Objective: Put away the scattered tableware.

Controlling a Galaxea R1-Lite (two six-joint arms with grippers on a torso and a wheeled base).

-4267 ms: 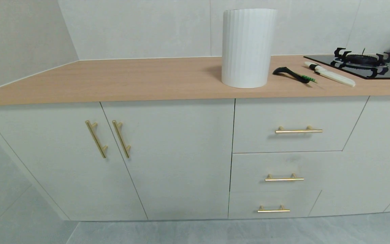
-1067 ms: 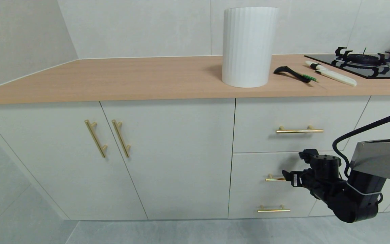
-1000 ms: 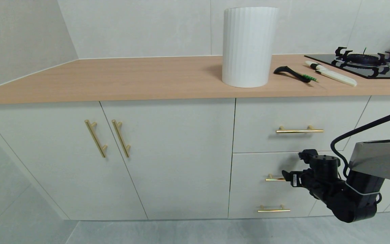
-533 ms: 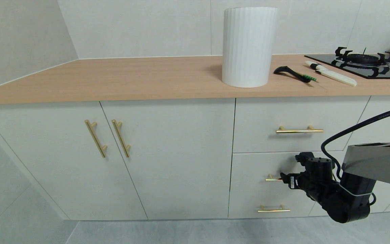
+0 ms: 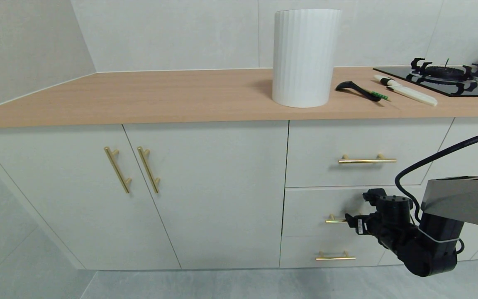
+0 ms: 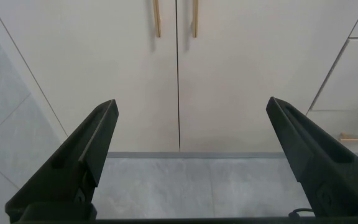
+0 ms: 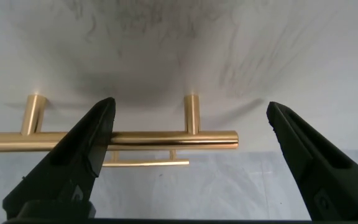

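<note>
On the wooden counter point(image 5: 160, 95) lie a black-handled tool with a green tip point(image 5: 359, 90) and a white knife point(image 5: 407, 91), both to the right of a tall white ribbed canister point(image 5: 305, 58). My right gripper point(image 5: 356, 206) is low in front of the middle drawer point(image 5: 313, 207), right at its gold handle point(image 5: 335, 220). In the right wrist view this gripper point(image 7: 189, 106) is open, and the end of the handle bar point(image 7: 166, 138) lies between its fingers point(image 7: 89, 149). My left gripper point(image 6: 191, 102) is open and faces the cabinet doors point(image 6: 179, 74) near the floor.
A black hob with pan supports point(image 5: 442, 74) sits at the counter's far right. Below the counter are two doors with gold handles point(image 5: 133, 169), a top drawer point(image 5: 367, 159), a middle drawer and a bottom drawer point(image 5: 335, 257). The grey tiled floor point(image 5: 222, 284) lies in front.
The right arm came into the head view and moved its gripper to the middle drawer handle. In the last half second it shifted slightly down and right, and the drawer's seams look a little wider.
</note>
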